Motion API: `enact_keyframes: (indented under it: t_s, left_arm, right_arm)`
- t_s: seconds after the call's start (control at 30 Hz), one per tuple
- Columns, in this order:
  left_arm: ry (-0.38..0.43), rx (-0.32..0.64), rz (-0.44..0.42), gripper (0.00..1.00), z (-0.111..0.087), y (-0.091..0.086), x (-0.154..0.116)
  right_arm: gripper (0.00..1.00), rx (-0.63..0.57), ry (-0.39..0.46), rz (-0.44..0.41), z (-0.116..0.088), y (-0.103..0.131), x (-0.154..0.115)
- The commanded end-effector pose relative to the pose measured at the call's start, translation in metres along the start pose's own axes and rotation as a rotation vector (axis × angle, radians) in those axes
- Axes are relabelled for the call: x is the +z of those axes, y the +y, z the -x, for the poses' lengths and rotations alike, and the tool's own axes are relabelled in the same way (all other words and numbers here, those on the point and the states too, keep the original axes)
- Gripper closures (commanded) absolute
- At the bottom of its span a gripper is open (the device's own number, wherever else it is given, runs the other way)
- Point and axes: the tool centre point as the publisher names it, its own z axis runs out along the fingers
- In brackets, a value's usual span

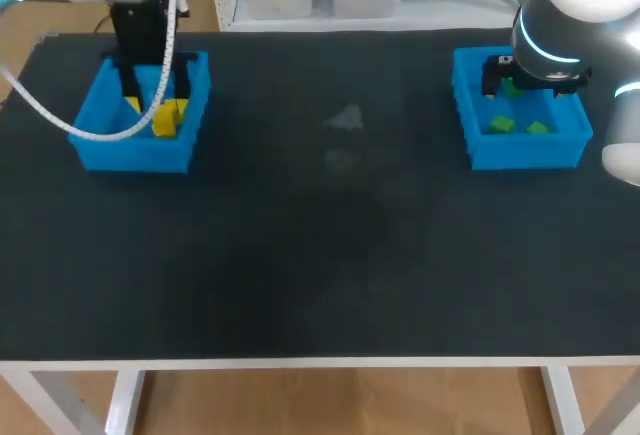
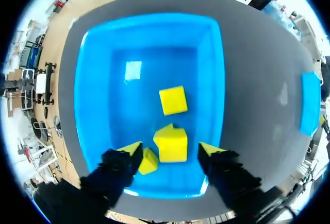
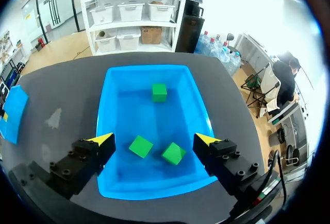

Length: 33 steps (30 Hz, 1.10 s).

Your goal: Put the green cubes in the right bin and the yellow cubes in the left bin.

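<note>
found the left claw [image 2: 170,152] spread and holding nothing, poised over the left bin [image 2: 85,80] with four yellow cubes [image 2: 172,100] lying inside. saw the right claw [image 3: 154,140] likewise spread and empty above the right bin [image 3: 103,110], with three green cubes [image 3: 159,92] on its floor. judged the sorting likely done. feared a low drop or sideways swing catching a bin wall and spilling cubes. noted a white cable [image 1: 90,130] hanging close by the left bin, apt to snag.

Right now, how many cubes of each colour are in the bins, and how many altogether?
4 yellow cubes, in the left bin
3 green cubes, in the right bin
Total: 7 cubes
</note>
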Motion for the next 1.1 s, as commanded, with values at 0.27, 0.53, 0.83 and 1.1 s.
enact_keyframes:
  t_s: [0.27, 0.53, 0.83, 1.1]
  left_arm:
    - [-0.650, 0.007, -0.043, 0.00, -0.079, -0.010, -0.016]
    - [-0.691, -0.024, -0.071, 0.00, -0.085, -0.008, -0.022]
    - [-0.688, -0.029, -0.075, 0.00, -0.089, -0.009, -0.022]
    - [-0.688, -0.029, -0.075, 0.00, -0.089, -0.009, -0.022]
  right_arm:
    - [0.00, 0.002, -0.009, 0.000, -0.003, -0.001, -0.001]
    - [0.00, 0.002, -0.009, 0.000, -0.003, -0.001, -0.001]
    - [0.00, 0.002, -0.009, 0.000, -0.003, -0.001, -0.001]
    - [0.00, 0.002, -0.009, 0.000, -0.003, -0.001, -0.001]
